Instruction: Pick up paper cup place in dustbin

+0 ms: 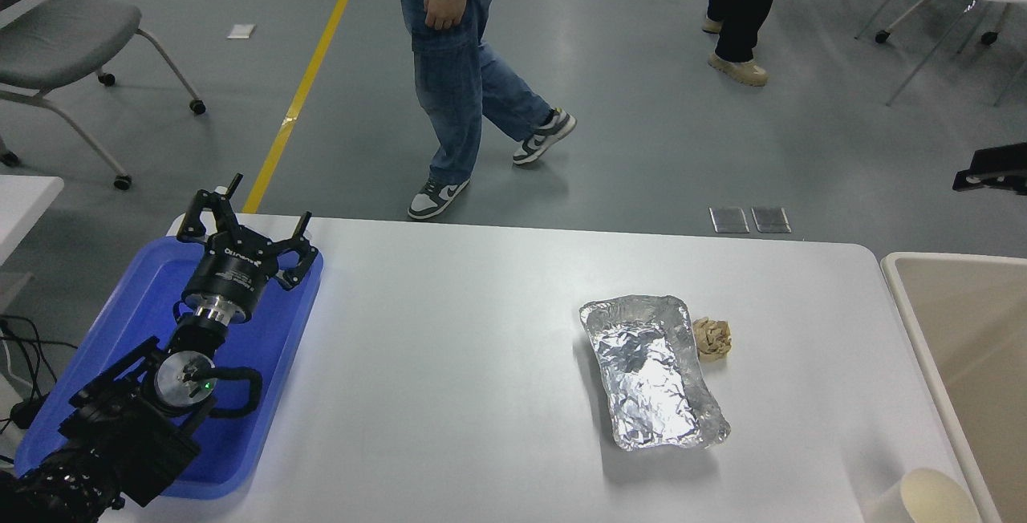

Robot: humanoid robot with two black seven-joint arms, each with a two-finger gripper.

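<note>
The cup (923, 497) sits at the table's (481, 330) near right corner, partly cut off by the picture's bottom edge, its round rim tipped toward the camera so it seems to lie tilted or on its side; which, I cannot tell. The bin (911, 314) stands just beside it, off the table's right edge. Of the right gripper (991, 170) only a small black piece shows at the right edge, high and well apart from the cup, so whether it is wide or narrow cannot be told. The left gripper (241, 222) rests over the blue tray (144, 290) at the lower left, fingers spread wide and holding nothing. The step in hand looks like the reach for the cup. To do it well, the right arm should come down near the corner with jaws wide, line them across the cup's wall rather than its rim, and close gently, since thin paper crushes and a light cup skids off the edge if nudged. The foil tray (654, 375) and paper ball (712, 338) lie well clear toward the middle.
</note>
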